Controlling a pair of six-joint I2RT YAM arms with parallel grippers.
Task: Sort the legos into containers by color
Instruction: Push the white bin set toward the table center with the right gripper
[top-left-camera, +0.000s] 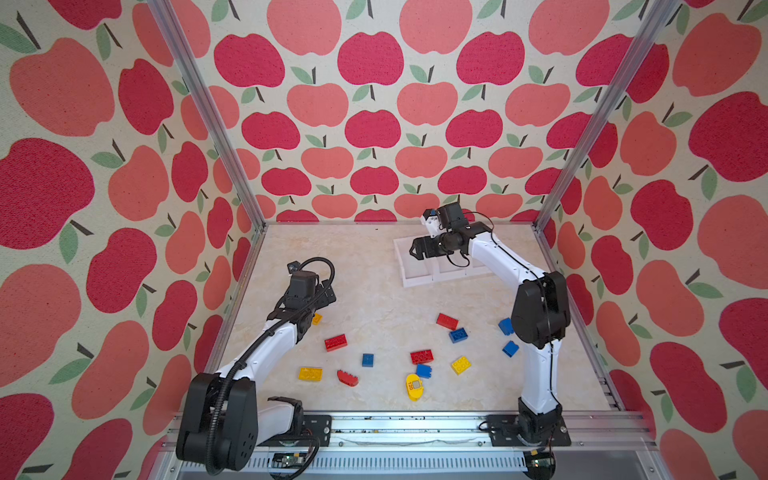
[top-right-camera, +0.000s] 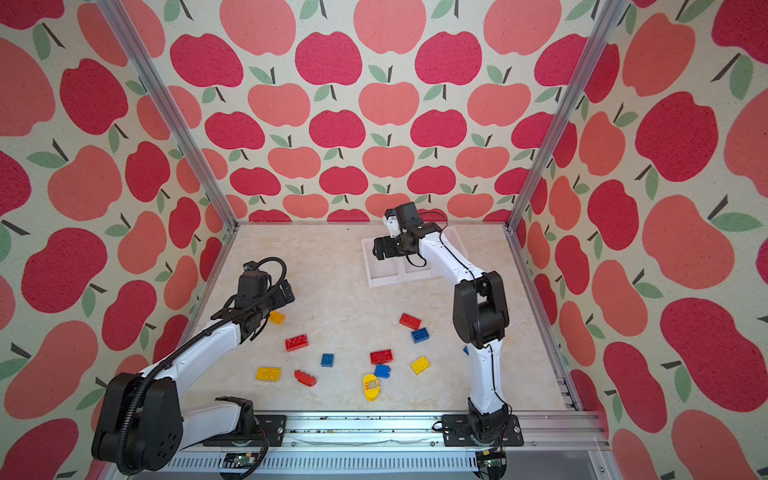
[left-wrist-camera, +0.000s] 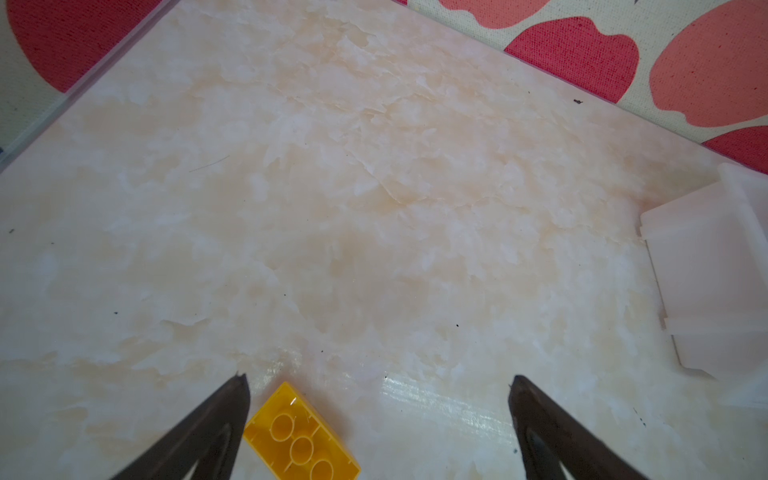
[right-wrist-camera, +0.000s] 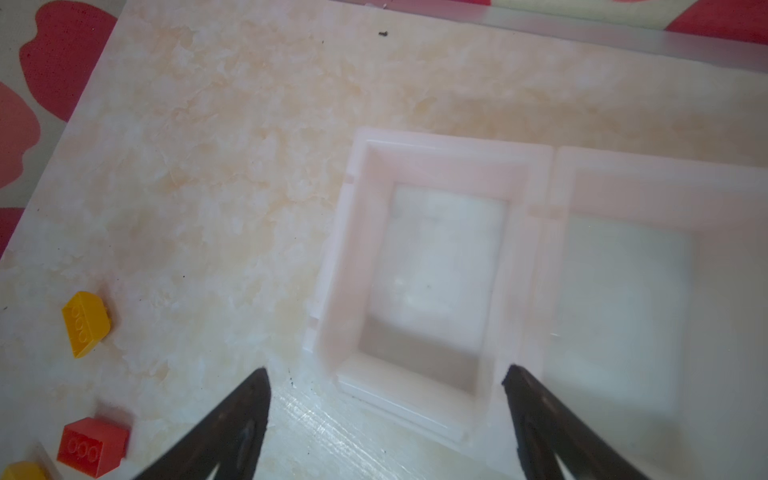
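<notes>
Red, blue and yellow legos lie scattered over the front of the table, among them a red one (top-left-camera: 336, 342), a blue one (top-left-camera: 367, 360) and a rounded yellow "120" piece (top-left-camera: 414, 386). My left gripper (left-wrist-camera: 378, 378) hangs open over a yellow brick (left-wrist-camera: 301, 436) lying studs-down close to one finger; in a top view this brick (top-left-camera: 316, 319) is half hidden by the arm. My right gripper (right-wrist-camera: 386, 374) is open and empty above the near edge of the end bin of the white containers (right-wrist-camera: 436, 166). That bin and the one beside it (right-wrist-camera: 623, 174) show nothing inside.
The containers (top-left-camera: 415, 282) stand at the back right, partly covered by the right arm. Two blue bricks (top-left-camera: 505, 326) lie close to the right arm's elbow. Metal frame posts and apple-patterned walls close off the table on three sides.
</notes>
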